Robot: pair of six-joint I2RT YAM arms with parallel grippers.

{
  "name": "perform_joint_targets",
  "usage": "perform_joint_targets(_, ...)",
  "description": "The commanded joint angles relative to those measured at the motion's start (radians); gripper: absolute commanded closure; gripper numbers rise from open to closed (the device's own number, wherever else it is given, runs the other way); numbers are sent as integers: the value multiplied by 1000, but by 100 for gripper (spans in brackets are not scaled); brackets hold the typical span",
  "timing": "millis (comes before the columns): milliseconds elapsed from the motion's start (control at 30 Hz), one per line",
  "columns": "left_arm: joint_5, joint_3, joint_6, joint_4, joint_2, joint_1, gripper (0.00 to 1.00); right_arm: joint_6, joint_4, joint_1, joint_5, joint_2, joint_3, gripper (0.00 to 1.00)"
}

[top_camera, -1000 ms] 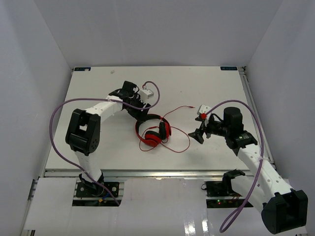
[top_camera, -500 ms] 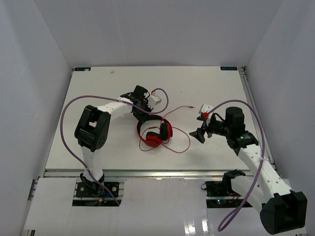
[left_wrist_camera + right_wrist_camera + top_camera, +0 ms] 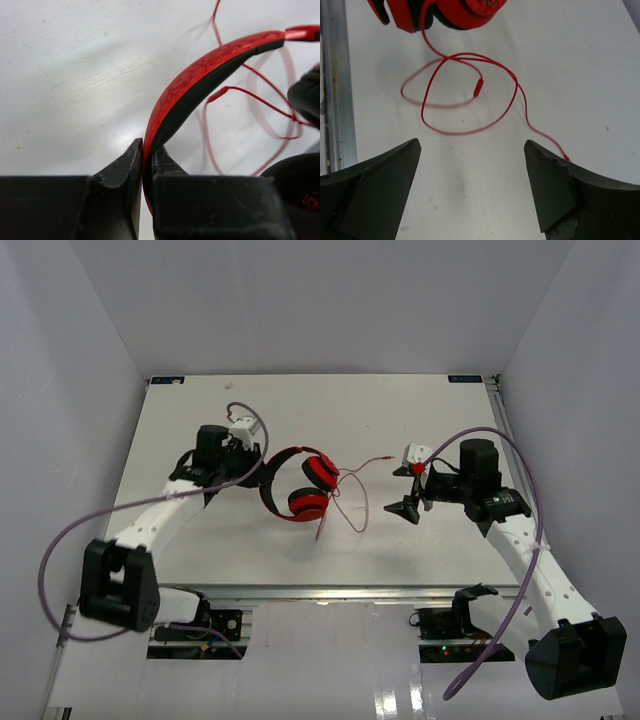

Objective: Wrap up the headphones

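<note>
The red headphones (image 3: 300, 483) hang tilted left of the table's middle, the cups (image 3: 315, 487) pointing right. My left gripper (image 3: 258, 476) is shut on the black-and-red headband (image 3: 200, 75), which runs between both jaws in the left wrist view (image 3: 147, 150). The thin red cord (image 3: 370, 464) trails right from the cups in loose loops (image 3: 478, 88). My right gripper (image 3: 408, 492) stands wide open just right of those loops, and nothing lies between its fingers (image 3: 472, 145). The cups (image 3: 465, 10) show at the top edge of the right wrist view.
White side walls close in the white table (image 3: 180, 420). A metal rail (image 3: 500, 410) runs along its right edge. Purple cables (image 3: 70, 540) arc off both arms.
My left gripper has shut on the headband and swung back to the left, pulling the headphones up and turning them over. The cord has dragged along. The right gripper barely moved.
</note>
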Motion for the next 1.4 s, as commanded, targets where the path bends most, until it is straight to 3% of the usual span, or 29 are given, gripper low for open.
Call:
perform_joint_targets(0,211,-109,-197,116,-236,14,100,-374,-247,-1,-274,86,160,10)
perform_joint_targets(100,226,-117,-206,61,-355,20,100,-459,-236,-2,-374,148,198,10)
perform_joint_targets(167,229,-113,-209,25,-398,22,100,-355,-174,9,-422,190,214,10)
perform_joint_targets(333,220,-64,-231,-32,-474,22,100,-124,47,136,-370,229,237,10)
perform_joint_targets(567,218,80,-299,-45,-466,22,100,17,155,282,-399,251,204,10)
perform_joint_targets(833,273,174,-536,107,-421,21,100,46,283,357,-364,288,125,10)
perform_joint_targets(1100,152,210,-758,185,-436,22,100,337,590,476,-419,346,41,0)
perform_joint_targets(1233,-14,227,-857,148,-445,22,100,435,681,488,-384,319,-42,31)
perform_joint_targets(1267,-90,240,-870,125,-446,22,100,430,655,487,-340,302,-56,45)
perform_joint_targets(1367,-259,277,-891,63,-431,22,100,387,570,488,-240,277,-59,68)
